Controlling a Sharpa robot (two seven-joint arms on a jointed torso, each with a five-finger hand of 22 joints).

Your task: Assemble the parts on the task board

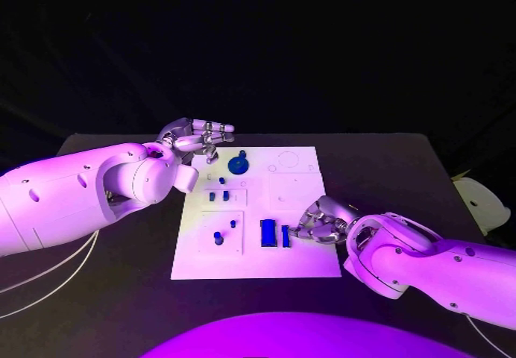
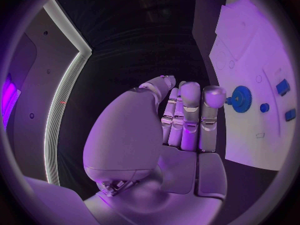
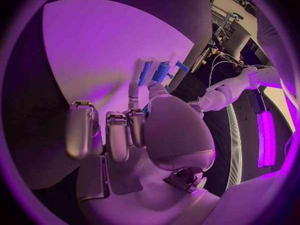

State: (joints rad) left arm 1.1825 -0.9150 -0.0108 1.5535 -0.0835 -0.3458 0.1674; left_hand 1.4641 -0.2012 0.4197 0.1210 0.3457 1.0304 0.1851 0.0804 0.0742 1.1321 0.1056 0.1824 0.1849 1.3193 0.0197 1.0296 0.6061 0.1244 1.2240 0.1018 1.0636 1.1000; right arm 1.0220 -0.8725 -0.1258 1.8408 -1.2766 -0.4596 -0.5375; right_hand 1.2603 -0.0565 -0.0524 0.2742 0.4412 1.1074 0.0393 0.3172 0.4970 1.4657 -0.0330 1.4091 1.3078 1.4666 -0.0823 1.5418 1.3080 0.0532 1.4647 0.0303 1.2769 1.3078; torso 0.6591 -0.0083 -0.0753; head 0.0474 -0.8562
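The white task board (image 1: 290, 253) lies in the middle of the black surface (image 1: 408, 164). The left hand (image 1: 202, 139) hovers at the board's far left corner, fingers together and extended, holding nothing, just beside a round blue gear (image 1: 238, 163) standing on the board. The right hand (image 1: 321, 221) rests over the board's near right part, its fingertips beside a long blue block (image 1: 268, 233) and a thinner blue bar (image 1: 285, 236); whether it grips anything cannot be told.
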